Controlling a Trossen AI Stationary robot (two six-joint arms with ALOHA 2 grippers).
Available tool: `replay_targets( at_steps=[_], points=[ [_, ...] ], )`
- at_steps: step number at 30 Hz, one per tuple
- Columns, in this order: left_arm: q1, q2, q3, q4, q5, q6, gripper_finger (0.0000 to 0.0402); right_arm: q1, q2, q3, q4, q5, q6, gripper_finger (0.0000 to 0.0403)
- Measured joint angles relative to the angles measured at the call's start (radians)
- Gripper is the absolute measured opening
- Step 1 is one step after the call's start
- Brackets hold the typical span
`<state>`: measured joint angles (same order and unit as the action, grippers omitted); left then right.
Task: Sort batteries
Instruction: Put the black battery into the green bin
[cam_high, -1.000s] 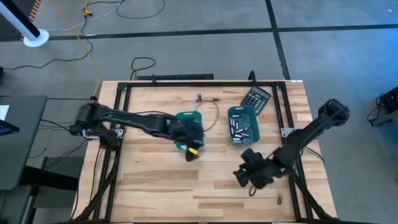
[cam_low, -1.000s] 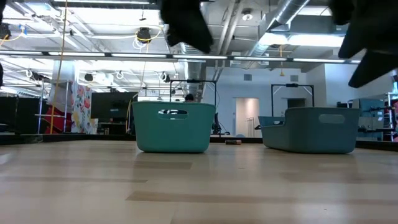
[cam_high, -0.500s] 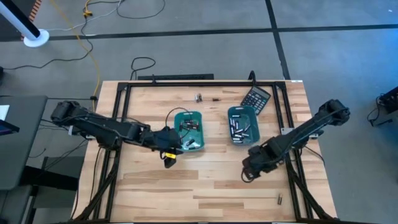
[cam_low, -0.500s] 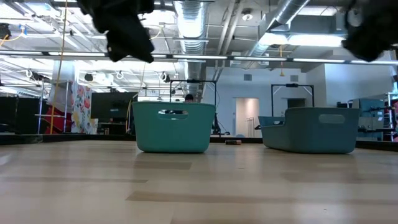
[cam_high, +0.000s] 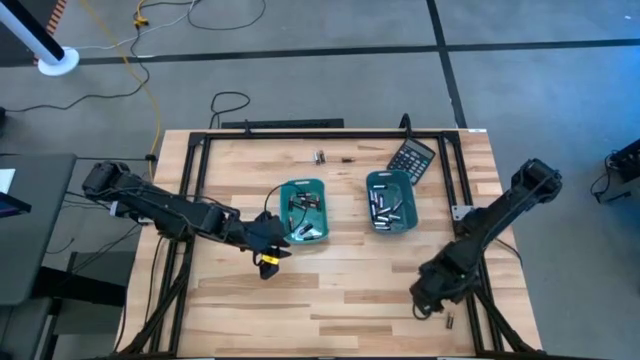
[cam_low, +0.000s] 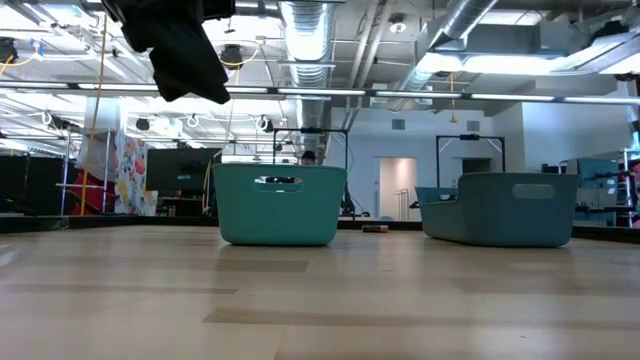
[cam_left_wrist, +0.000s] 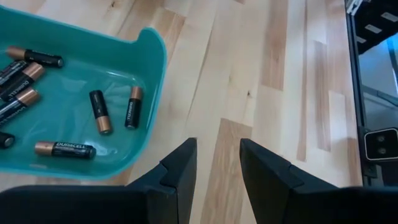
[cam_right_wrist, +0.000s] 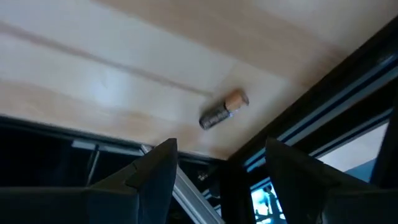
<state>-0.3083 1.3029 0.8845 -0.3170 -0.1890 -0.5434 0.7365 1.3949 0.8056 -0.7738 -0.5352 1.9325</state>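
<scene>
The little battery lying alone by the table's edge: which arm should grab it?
The right. Its gripper hangs near that battery with fingers open, battery ahead between them. The left gripper sits empty by the left tray.

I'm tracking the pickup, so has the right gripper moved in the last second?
Yes. The right gripper has moved away from the right teal tray, toward the near table edge and the lone battery there, jaws open.

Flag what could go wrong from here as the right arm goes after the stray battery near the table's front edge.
The loose battery lies close to the table's dark frame rail, so the open right gripper could strike the rail or nudge the round cell into rolling off.

The left gripper, open and empty, hovers beside the left teal tray; a swing back might clip its rim and shift the sorted batteries.
</scene>
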Motion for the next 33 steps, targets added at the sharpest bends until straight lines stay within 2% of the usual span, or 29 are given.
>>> replay_targets(
  at_steps=[10,13,18,23,28,33],
  points=[
    [0.000,0.001,0.000,0.048,-0.005,-0.023,0.0119,0.124,0.000,0.000,0.002,-0.017,-0.045,0.0260],
    [0.000,0.001,0.000,0.049,-0.048,-0.059,0.0119,0.156,0.000,-0.001,-0.023,-0.016,-0.036,0.0260],
    [0.000,0.001,0.000,0.049,-0.085,-0.111,0.0119,0.190,0.000,-0.001,0.016,0.039,0.089,0.0260],
    [0.000,0.001,0.000,0.049,-0.092,-0.135,0.0119,0.183,0.000,-0.057,0.193,0.120,0.256,0.0260],
    [0.000,0.001,0.001,0.082,-0.095,-0.153,0.0119,0.202,0.008,-0.133,0.260,0.102,0.354,0.0260],
    [0.000,0.001,0.001,0.100,-0.093,-0.153,0.0119,0.205,0.015,-0.156,0.307,0.068,0.368,0.0260]
  ],
)
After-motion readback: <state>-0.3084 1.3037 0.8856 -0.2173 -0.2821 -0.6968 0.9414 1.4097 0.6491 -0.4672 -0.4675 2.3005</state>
